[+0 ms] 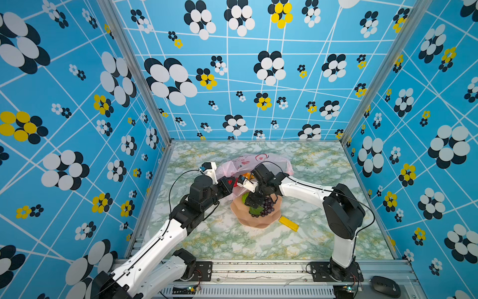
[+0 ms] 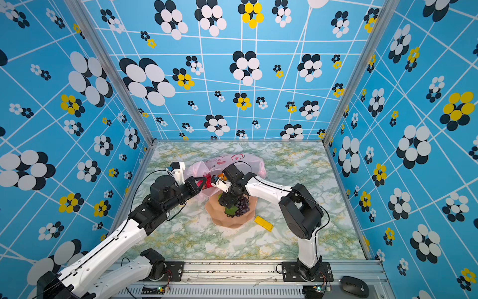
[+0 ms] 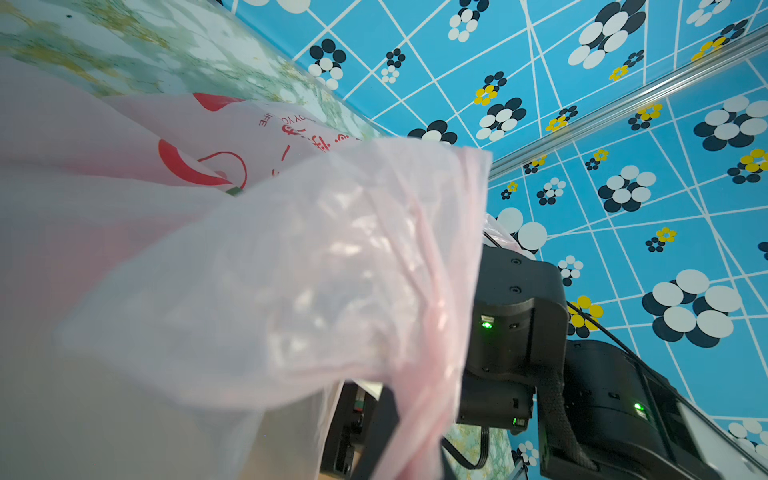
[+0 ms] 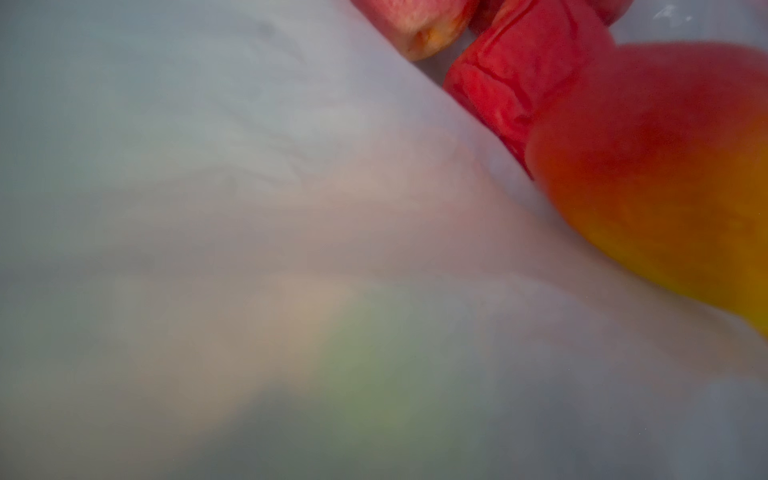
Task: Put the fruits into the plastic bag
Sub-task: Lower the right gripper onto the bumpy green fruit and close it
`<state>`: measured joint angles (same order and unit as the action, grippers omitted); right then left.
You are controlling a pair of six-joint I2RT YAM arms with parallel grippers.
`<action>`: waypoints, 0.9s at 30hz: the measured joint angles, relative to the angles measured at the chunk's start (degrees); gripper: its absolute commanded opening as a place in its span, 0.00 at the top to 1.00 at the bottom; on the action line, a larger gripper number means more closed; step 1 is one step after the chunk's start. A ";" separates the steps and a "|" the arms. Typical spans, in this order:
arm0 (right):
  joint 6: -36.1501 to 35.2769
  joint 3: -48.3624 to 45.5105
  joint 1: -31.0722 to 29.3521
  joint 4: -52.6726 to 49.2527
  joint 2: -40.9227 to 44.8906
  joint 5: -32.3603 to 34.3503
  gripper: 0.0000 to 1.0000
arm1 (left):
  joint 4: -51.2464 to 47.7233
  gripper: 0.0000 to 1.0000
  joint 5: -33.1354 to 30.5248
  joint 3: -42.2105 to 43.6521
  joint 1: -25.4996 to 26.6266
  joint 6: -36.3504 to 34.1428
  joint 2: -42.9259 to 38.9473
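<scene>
**A:** Where does the plastic bag (image 1: 261, 161) lie at this moment?

**B:** It lies crumpled on the far middle part of the marbled table (image 1: 207, 240). Its mouth is turned toward the pink plate (image 1: 258, 223), and the lower film reaches the far rim of the plate.

**A:** And the left gripper (image 1: 231, 184)?

**B:** It is at the left edge of the mouth, with the fingers closed on the film of the bag. In the left wrist view this film hangs directly before the lens and covers most of the picture. Behind it the black joints of the right arm (image 3: 515, 316) can be seen.

**A:** What is around the right gripper (image 1: 252, 204)?

**B:** It points down over the plate, between the green fruit (image 1: 245, 198) and the grapes (image 1: 268, 206), just beside both. Its fingers are spread wide. The tips are hidden under its own body in both top views, so I cannot tell if they touch a fruit. The right wrist view is almost filled with blurred pale film. At one side a red-yellow fruit (image 4: 665, 187) and a crumpled red piece (image 4: 523, 83) are very near the lens; what the red piece is, I cannot tell.

**A:** Is something else on the table?

**B:** A yellow block (image 1: 288, 224) lies just beside the near right rim of the plate, apart from both grippers. A computer mouse (image 1: 385, 286) rests on the front metal rail, well apart from everything.
</scene>
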<state>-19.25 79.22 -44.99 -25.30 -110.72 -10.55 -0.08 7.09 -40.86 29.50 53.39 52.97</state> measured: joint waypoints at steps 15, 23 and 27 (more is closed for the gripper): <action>0.61 1.42 0.00 -0.39 -0.96 -0.09 0.39 | 0.33 1.00 0.46 0.48 -0.31 0.22 0.04; 3.87 -6.56 0.52 7.37 6.49 -6.51 0.39 | 0.37 1.00 0.63 0.52 -0.28 1.05 0.04; 9.64 -9.86 2.34 14.51 10.32 -12.66 0.39 | 1.01 1.00 1.07 0.81 -0.31 1.77 0.11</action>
<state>-9.61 69.36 -42.65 -10.79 -100.40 -23.20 0.93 8.16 -40.05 29.19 55.16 53.08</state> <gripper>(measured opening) 0.652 0.040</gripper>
